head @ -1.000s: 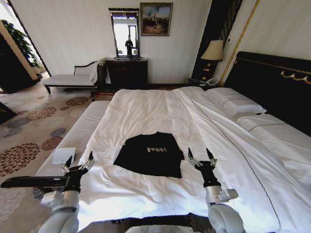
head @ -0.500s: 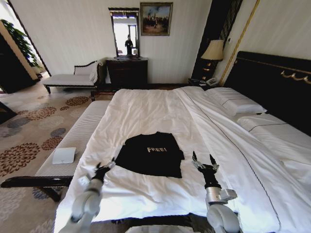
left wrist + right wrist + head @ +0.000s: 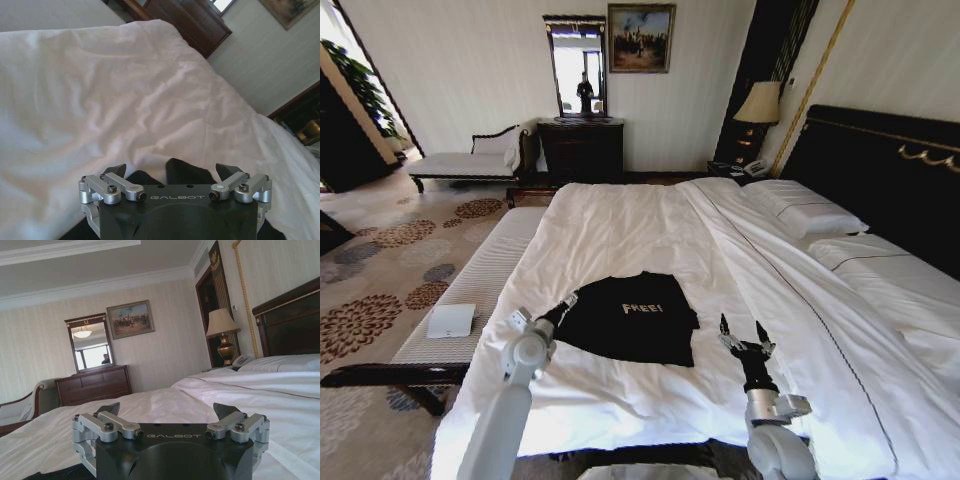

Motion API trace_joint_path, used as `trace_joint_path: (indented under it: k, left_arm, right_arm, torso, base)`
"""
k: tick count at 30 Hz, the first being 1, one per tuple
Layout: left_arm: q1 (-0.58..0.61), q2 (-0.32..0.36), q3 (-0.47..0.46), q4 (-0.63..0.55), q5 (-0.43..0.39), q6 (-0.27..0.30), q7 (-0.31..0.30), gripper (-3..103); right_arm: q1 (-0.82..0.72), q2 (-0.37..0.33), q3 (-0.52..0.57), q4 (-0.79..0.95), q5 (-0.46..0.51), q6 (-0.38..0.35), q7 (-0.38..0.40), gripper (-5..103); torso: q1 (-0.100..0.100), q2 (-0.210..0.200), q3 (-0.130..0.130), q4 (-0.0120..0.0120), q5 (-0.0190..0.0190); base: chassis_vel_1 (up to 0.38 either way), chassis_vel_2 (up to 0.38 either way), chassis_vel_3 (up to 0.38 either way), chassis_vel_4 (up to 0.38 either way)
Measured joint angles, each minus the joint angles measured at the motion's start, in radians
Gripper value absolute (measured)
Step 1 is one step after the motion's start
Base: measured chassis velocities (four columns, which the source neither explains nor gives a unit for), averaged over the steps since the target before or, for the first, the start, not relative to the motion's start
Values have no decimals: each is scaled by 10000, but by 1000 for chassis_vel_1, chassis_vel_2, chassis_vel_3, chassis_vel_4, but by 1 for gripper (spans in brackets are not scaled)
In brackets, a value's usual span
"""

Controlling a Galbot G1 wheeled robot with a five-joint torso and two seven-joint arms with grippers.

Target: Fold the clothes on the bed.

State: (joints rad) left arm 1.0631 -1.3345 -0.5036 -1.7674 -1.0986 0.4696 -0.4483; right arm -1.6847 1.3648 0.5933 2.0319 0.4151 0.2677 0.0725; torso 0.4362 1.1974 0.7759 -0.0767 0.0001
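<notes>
Black FREE! T-shirt (image 3: pixel 630 318) lies flat near the foot edge of the bed (image 3: pixel 620 225); my left gripper (image 3: pixel 561 307), fingers apart, at its left sleeve, right gripper (image 3: pixel 748 335) spread beside its right hem; soft, light fabric, prob. best pinched at sleeve/hem corners.

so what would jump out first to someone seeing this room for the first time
Probably the black T-shirt with white FREE! lettering, lying flat on the big white bed. Next, the left hand, open at the shirt's left edge, and the right hand, open over the sheet right of it.
</notes>
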Motion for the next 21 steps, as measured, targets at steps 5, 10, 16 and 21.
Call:
trace_joint_path:
  k: [5, 10, 16, 21]
  left_arm:
    - [-649, -126, 155, 1279, 452, -169, 194, 100]
    - [-1306, -436, 328, 2059, 624, -295, 296, 100]
    - [-2114, -743, 485, 2755, 688, -356, 355, 100]
    - [-2622, -898, 705, 3527, 912, -502, 448, 100]
  right_arm:
    - [-15, 99, -136, -95, -36, 0, 74, 100]
    - [-19, 148, -225, -136, -63, 0, 162, 100]
    - [-33, 131, -173, -141, -44, 0, 184, 100]
    - [40, 164, -198, -302, -34, 5, 200, 100]
  torso:
    - [0, 0, 0, -4, -2]
    - [0, 0, 0, -4, -2]
    - [0, 0, -1, -5, 0]
    - [0, 0, 0, -4, 1]
  base:
    - [0, 0, 0, 0]
    - [0, 0, 0, 0]
    - [0, 0, 0, 0]
    - [0, 0, 0, 0]
